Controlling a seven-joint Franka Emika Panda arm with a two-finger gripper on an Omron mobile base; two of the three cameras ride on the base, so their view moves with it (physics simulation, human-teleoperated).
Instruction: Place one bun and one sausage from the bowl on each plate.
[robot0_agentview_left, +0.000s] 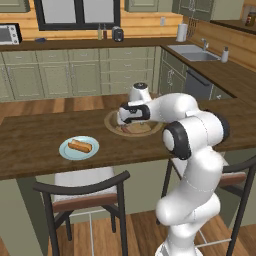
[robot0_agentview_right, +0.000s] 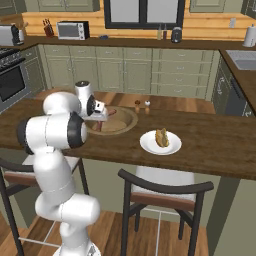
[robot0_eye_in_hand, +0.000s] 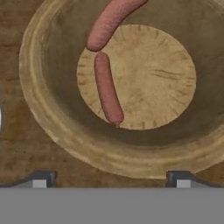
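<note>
two sausages (robot0_eye_in_hand: 107, 87) (robot0_eye_in_hand: 111, 21) end to end in tan bowl (robot0_eye_in_hand: 48, 118); gripper (robot0_eye_in_hand: 111, 179) fingertips spread wide over near rim.

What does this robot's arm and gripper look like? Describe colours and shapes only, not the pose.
The arm is glossy white, built from fat rounded segments with dark grey rings and round caps at the joints. The hand carrying the gripper is white with a dark band. The fingertips are small, dark, squarish blocks with paler grey faces. No cables or markings can be seen.

Glossy white arm (robot0_agentview_left: 192, 165), dark joints
</note>
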